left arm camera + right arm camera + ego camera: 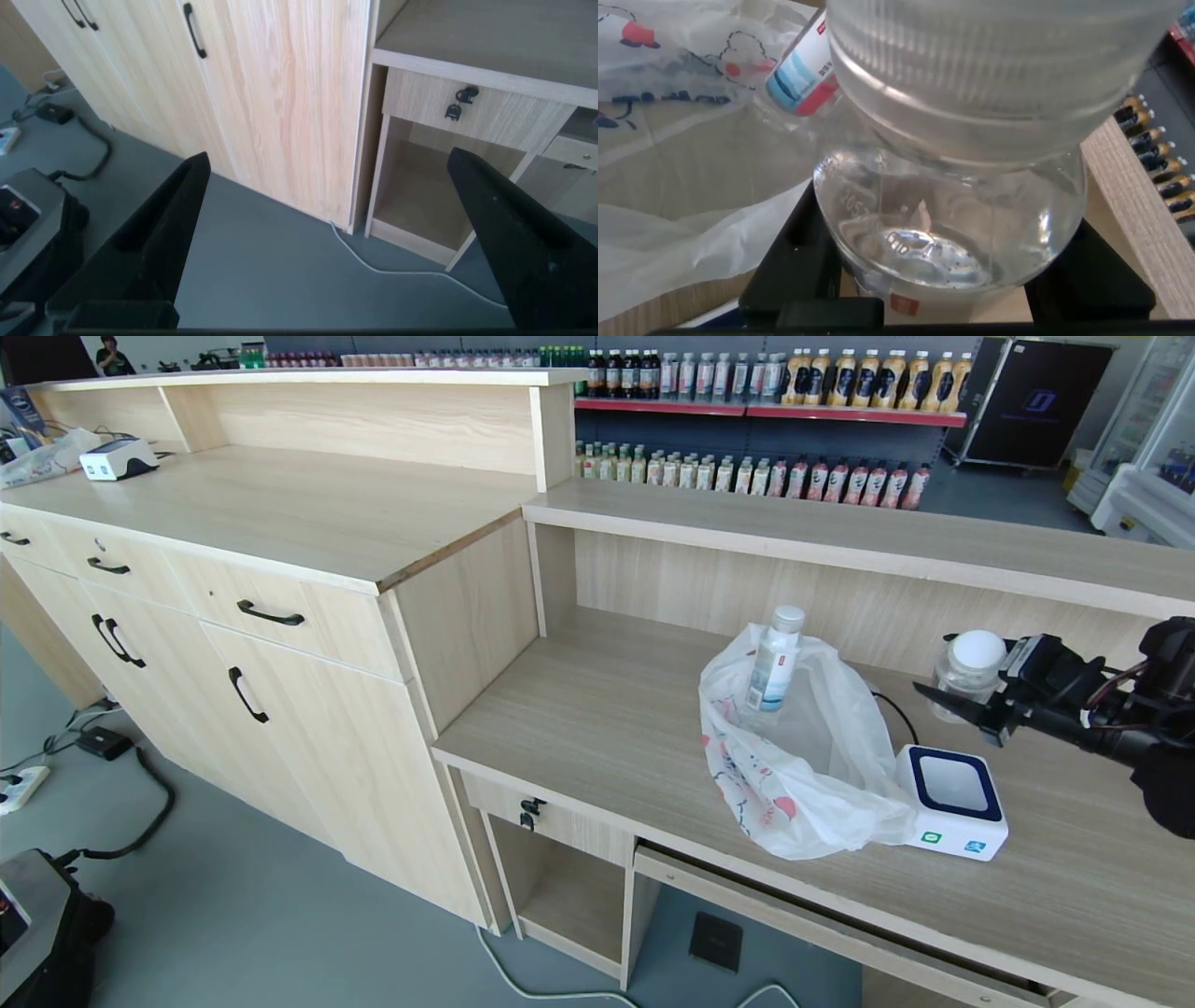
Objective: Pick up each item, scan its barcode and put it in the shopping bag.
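The right end effector is clamped on a clear white-lidded jar beside the scanner. Best to face the barcode squarely to the scanner window and hold it steady, then move to the shopping bag. The left end effector is wide open, empty.

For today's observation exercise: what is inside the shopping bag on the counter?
A clear bottle with a white cap stands in the shopping bag. Its base and anything lower are hidden by the bag's folds.

Bright even light, faint shadows, head view bowed at its edges
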You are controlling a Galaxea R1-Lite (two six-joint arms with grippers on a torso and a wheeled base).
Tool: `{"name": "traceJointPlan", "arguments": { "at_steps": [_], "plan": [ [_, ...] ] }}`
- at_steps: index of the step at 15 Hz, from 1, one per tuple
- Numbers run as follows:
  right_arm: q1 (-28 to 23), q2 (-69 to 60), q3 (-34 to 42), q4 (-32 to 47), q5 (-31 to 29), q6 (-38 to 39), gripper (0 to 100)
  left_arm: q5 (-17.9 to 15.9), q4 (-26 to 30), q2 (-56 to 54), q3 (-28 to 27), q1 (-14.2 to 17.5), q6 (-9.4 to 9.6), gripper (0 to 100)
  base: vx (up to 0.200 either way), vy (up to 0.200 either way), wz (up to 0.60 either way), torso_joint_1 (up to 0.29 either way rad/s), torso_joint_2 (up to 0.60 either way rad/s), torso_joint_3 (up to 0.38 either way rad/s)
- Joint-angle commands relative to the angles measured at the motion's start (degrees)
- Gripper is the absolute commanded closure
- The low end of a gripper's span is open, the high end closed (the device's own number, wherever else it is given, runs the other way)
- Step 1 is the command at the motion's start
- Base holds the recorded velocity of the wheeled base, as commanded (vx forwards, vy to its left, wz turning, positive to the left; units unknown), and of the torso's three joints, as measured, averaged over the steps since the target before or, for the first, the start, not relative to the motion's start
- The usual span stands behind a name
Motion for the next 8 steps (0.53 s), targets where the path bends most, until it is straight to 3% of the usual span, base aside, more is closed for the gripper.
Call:
{"name": "traceJointPlan", "arguments": {
  "at_steps": [1,8],
  "plan": [
    [-0.02,1.07,-0.22,-0.02,0.11,-0.21,100,0.02,0.02,-0.02,0.00,0.06,0.02,0,0.000,0.000,0.00,0.000,0.00,0.000],
    [-0.73,2.65,-0.05,-1.08,1.78,-1.44,100,0.02,0.02,-0.02,0.00,0.06,0.02,0,0.000,0.000,0.00,0.000,0.00,0.000]
  ]
}}
